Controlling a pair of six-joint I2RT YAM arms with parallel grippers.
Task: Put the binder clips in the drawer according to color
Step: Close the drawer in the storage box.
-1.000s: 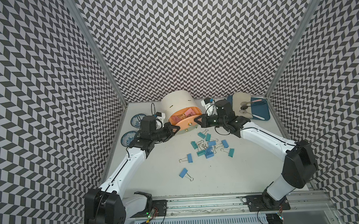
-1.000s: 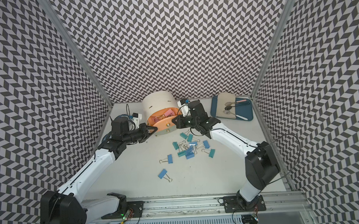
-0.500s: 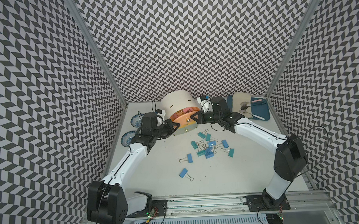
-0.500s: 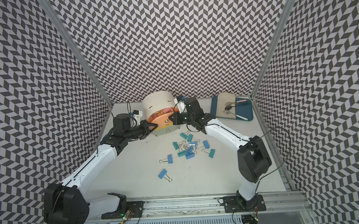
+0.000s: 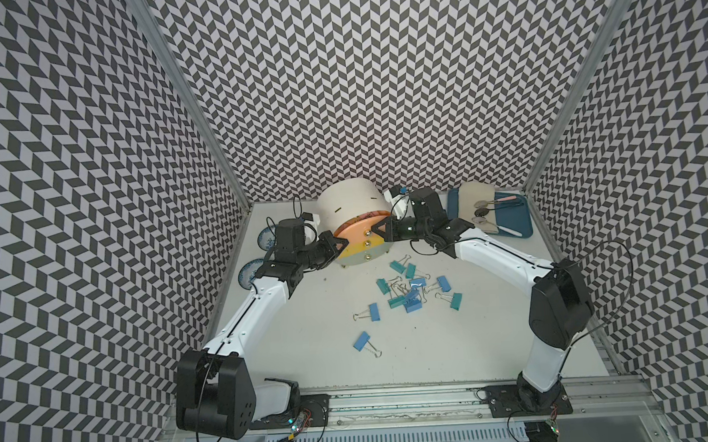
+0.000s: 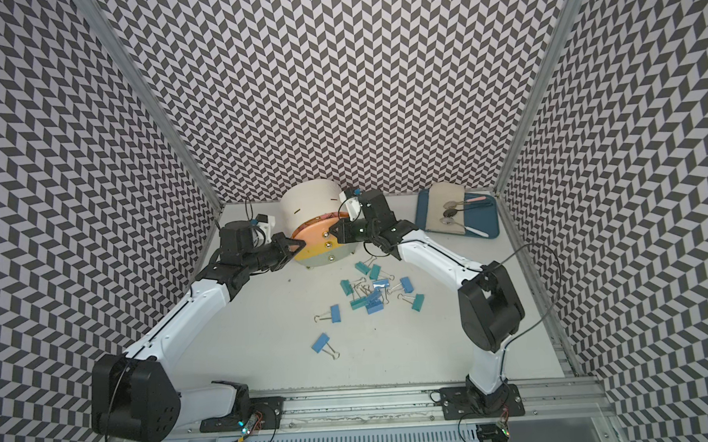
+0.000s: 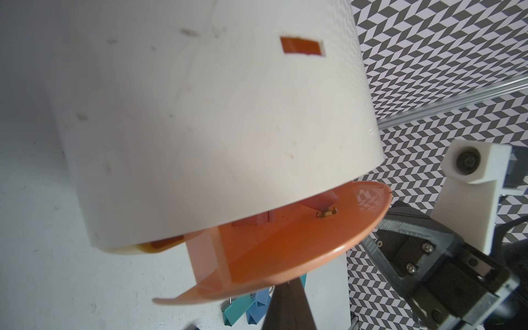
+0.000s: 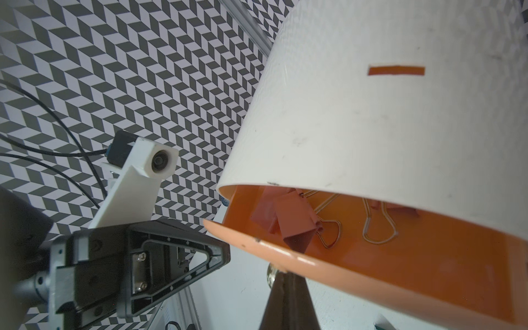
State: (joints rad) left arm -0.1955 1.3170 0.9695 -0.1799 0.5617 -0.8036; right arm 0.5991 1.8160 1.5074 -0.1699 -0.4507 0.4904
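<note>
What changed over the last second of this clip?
Both shut, the left pincer and right pincer pressed in on the pink drawer, sliding it most of the way into the cabinet; a gap remains. Nothing grasped or released. The loose blue and teal clips and the tray stayed put.

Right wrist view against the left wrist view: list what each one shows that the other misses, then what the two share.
Right wrist only: a clear look into the salmon drawer, where pink binder clips lie with their wire handles plain to see. The left wrist view gives only dim pink shapes there.
Left wrist only: blue and teal binder clips on the table, below the drawer front.
Both: the cream cabinet with the salmon drawer pulled partly out, and the chevron wall behind.
</note>
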